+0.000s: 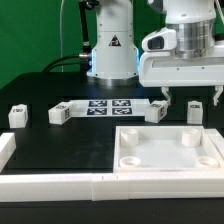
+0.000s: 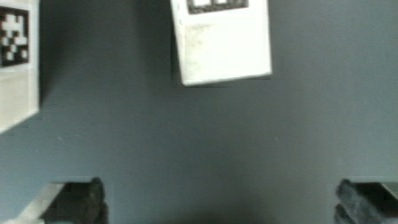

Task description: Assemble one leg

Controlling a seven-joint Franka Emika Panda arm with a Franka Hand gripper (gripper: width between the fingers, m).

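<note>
Now fingers [image 2: 75, 203] wide open, empty; leg [image 2: 222, 45] long axis approx perp. to finger gap.

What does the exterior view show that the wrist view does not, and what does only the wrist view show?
Only the exterior view: the tray, the marker board, the border rails and the far-left leg. Only the wrist view: a close look at the nearby leg, its tag cut off by the frame. Both: the open gripper, holding nothing, over the table.
</note>
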